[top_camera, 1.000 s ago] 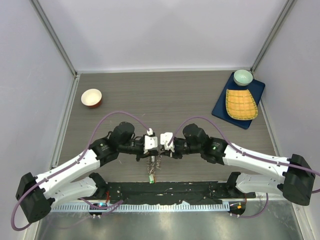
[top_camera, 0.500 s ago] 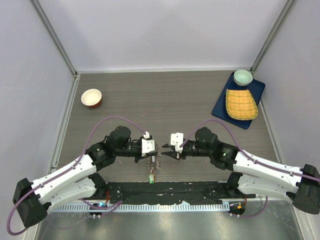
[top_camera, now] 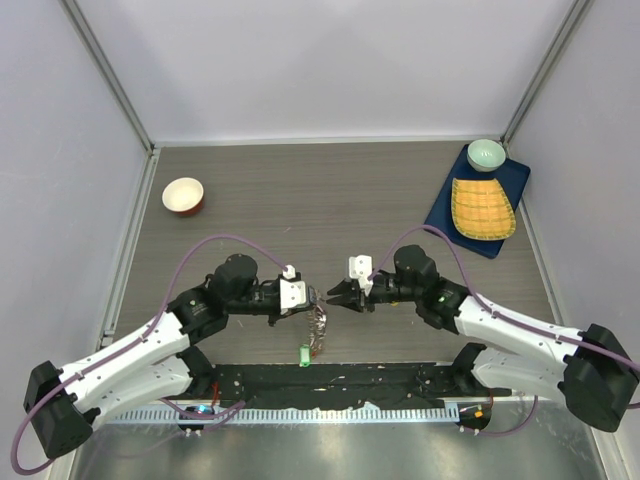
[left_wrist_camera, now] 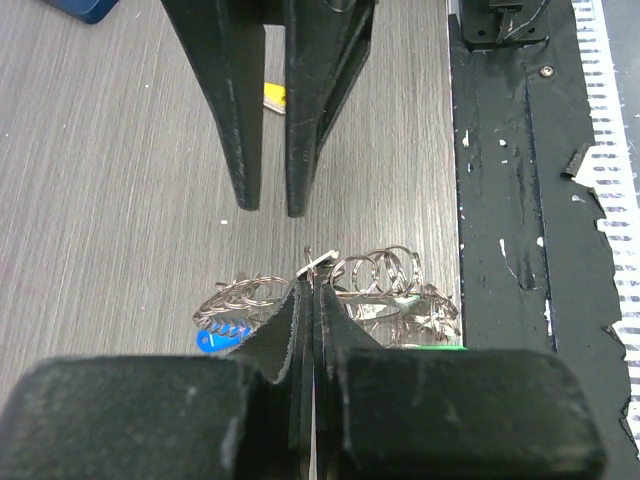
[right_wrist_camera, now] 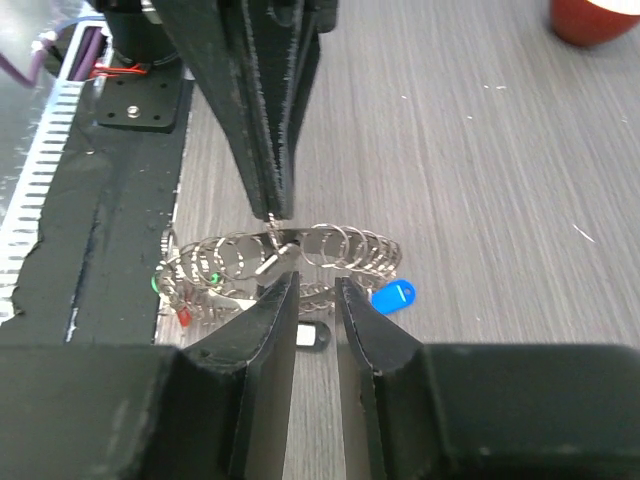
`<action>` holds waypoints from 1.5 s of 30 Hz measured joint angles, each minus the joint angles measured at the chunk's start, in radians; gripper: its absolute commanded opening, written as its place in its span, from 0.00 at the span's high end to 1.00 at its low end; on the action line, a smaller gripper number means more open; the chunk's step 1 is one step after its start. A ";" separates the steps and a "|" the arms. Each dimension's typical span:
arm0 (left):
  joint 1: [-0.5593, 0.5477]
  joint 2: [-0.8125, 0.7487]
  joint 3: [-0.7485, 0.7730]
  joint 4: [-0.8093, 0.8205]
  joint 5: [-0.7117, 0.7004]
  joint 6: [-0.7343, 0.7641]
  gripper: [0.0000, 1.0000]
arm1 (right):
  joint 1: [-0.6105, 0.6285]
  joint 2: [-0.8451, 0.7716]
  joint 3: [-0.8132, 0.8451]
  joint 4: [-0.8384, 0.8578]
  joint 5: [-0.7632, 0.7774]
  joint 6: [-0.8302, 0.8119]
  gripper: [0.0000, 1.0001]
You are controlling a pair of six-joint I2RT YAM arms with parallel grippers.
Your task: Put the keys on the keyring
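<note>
**A:** What lies nearest the arm bases?

**B:** A black strip (top_camera: 400, 378) runs along the near edge of the counter (top_camera: 330, 200). Just beyond it is a green tag (top_camera: 303, 353), the nearest bit of the keyring (top_camera: 318, 322).

**A:** Where is the keyring itself?

**B:** It is at the front middle of the counter, hanging from the left tool (top_camera: 314, 299). Small silver loops (right_wrist_camera: 340, 245) fringe it, packed side by side. A blue tag (right_wrist_camera: 395, 295), a red tag (right_wrist_camera: 185, 316) and a black tag (right_wrist_camera: 315, 338) sit among them. I cannot tell whether its lower edge rests on the wood.

**A:** And the left tool's grip?

**B:** It is pinched tight on the ring's thin wire at the top, and no gap shows between the fingers.

**A:** The right tool?

**B:** The right tool (top_camera: 334, 294) faces it, with its tips just beside the ring but apart from it. Its jaws stand a narrow way apart with nothing between them.

**A:** Farther back?

**B:** A red bowl (top_camera: 183, 195), white inside, sits at the far left. At the far right a dark blue tray (top_camera: 440, 218) carries a yellow woven mat (top_camera: 483, 208) and a pale green bowl (top_camera: 486, 154).
</note>
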 measured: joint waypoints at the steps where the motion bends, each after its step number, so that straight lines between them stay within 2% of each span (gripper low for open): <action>1: 0.000 0.000 0.000 0.000 0.000 0.000 1.00 | 0.000 0.006 0.000 0.007 -0.014 0.002 0.73; 9: 0.000 -0.001 -0.004 0.008 0.000 0.000 1.00 | 0.000 0.048 0.000 0.034 -0.097 0.003 0.73; 29: 0.000 -0.002 -0.004 0.026 0.011 -0.002 1.00 | 0.000 0.109 0.001 0.070 -0.144 0.007 0.80; 32: 0.000 -0.002 -0.004 0.030 0.016 -0.003 1.00 | 0.000 0.119 0.003 0.082 -0.152 0.009 0.82; 37: 0.000 -0.001 -0.004 0.031 0.023 -0.005 1.00 | 0.000 0.124 0.003 0.088 -0.158 0.011 0.99; 45: 0.000 0.011 -0.004 0.030 0.023 -0.005 1.00 | 0.000 0.119 0.009 0.058 -0.159 0.009 0.99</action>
